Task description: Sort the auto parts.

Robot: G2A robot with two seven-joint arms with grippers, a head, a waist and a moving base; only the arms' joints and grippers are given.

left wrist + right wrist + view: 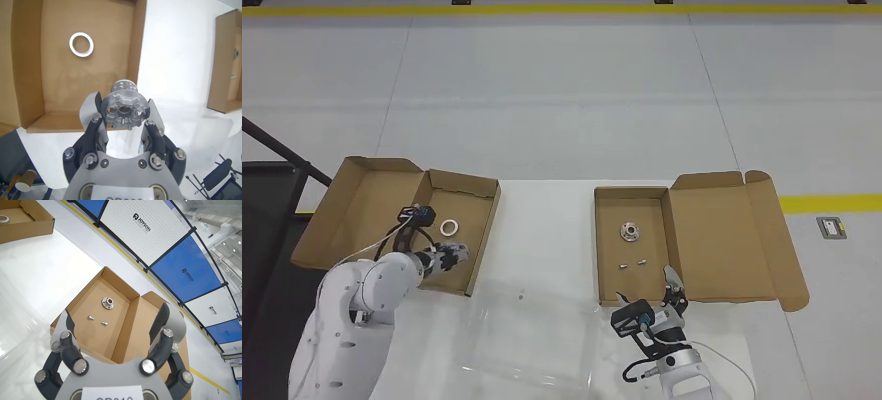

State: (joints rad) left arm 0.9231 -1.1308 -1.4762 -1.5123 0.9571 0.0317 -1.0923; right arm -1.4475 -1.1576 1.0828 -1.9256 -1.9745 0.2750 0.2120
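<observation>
Cardboard with its flaps open, the left box point(467, 200) sits at the left end of the white table point(542, 230), and a flat metal ring point(451, 228) lies on its floor. The left gripper point(454, 256) is over the box's near end, closer to the robot than the ring and apart from it. From above, its load is a small grey speck. The left wrist view gives the form: both fingers point(94, 106) are clamped on the flange of a grey metal hub point(122, 111), a toothed disc with cut-outs around a central bore and a ribbed cylindrical neck pointing away from the wrist. Further right, the right box point(642, 210) holds a small flanged bushing point(629, 232). Two short bolts point(91, 317) lie nearer the robot, and the right wrist view shows them side by side but apart. The right gripper point(115, 311) hangs at that box's near edge, jaws spread wide with nothing between them.
</observation>
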